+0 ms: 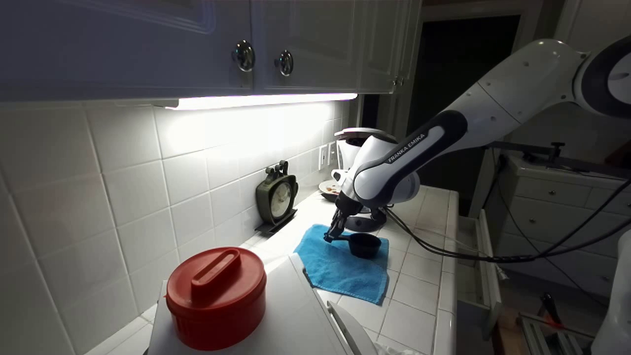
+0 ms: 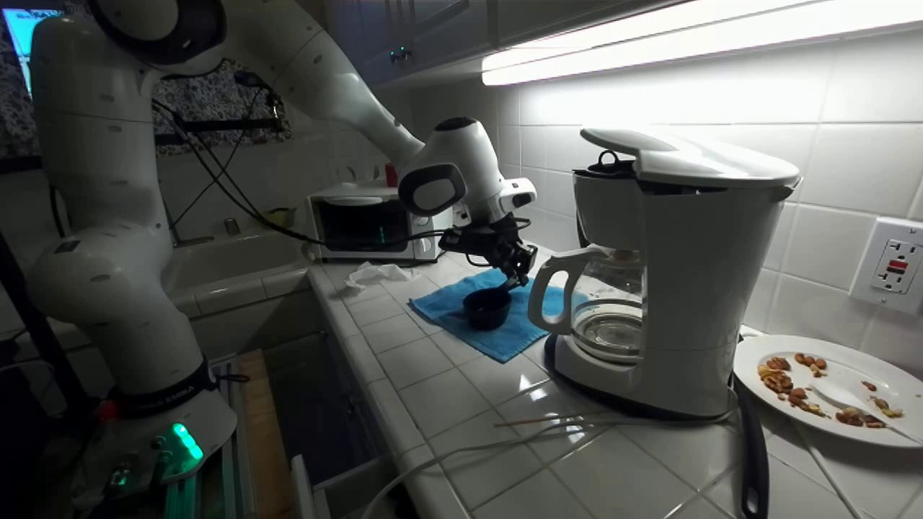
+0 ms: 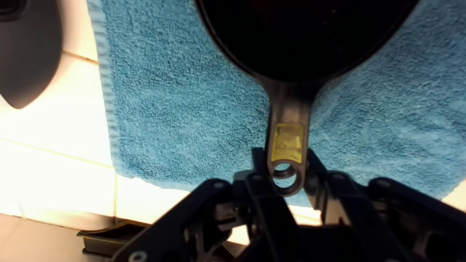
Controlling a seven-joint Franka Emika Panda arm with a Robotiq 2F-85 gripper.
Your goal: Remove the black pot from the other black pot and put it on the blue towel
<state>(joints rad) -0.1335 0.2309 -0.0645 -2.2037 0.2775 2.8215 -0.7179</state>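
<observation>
Over the blue towel (image 1: 340,276), resting on it or just above, is the black pot (image 2: 487,311); its underside is hidden, so you cannot be sure of contact, and only one pot shows plainly, so you cannot tell whether another is nested with it. Your gripper (image 3: 285,156) seems clamped on the handle (image 3: 289,112), a finger (image 3: 258,160) against each side, where the yellow label (image 3: 287,143) gives way to the looped end (image 3: 287,191); the bowl (image 3: 302,47) reaches well out beyond that hold. Expect a stiff, hard piece that should not give under your squeeze; it looks small and probably of modest weight, yet the bowl's leverage could make it pitch or twist in your grasp; the handle's flanks look smooth, so slipping is a fair risk, breakage hardly one. If you must lift, a grip nearer the bowl should steady it; for setting down, this one probably serves, provided you lower level and let the base settle into the soft cloth before letting go.
</observation>
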